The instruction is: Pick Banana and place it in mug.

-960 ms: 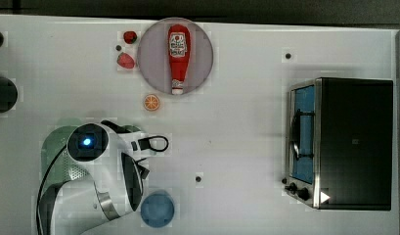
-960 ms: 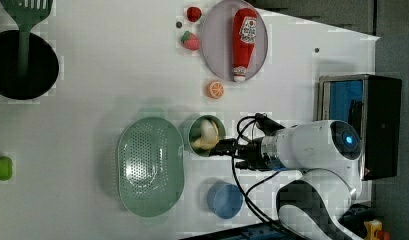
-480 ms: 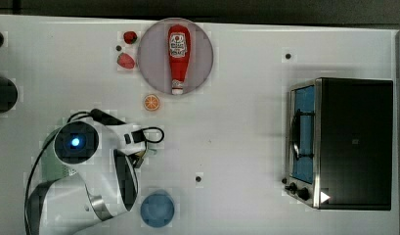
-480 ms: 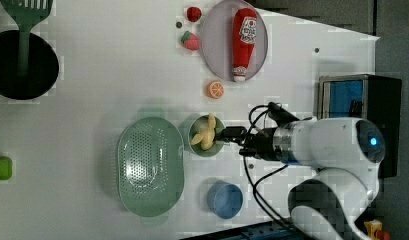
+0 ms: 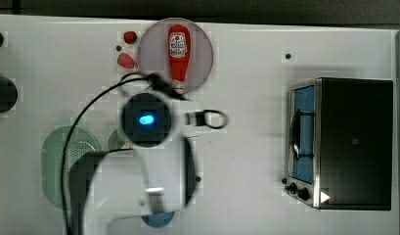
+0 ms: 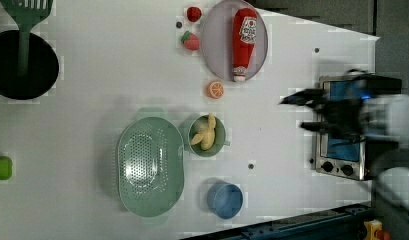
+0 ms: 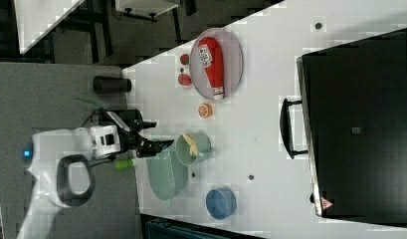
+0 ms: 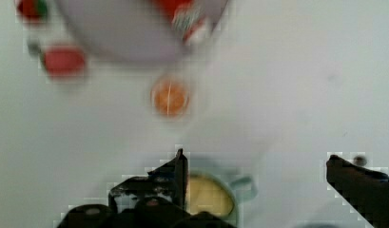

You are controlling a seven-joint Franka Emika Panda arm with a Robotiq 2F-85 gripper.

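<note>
**Banana in the mug, jaws apart**

At the centre of the left view, the banana (image 6: 206,136) sits inside the green mug (image 6: 207,136), just beside the green colander (image 6: 150,166) (a blue cup (image 6: 225,200) lies lower down). Toward the left view's right edge, the gripper (image 6: 297,112) hangs over the white surface (image 6: 102,90), jaws wide apart, holding nothing.

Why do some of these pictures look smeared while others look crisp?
In the left view the gripper and arm are streaked with blur, while the mug with the banana is sharp; in the wrist view the orange slice and plate look soft.
</note>
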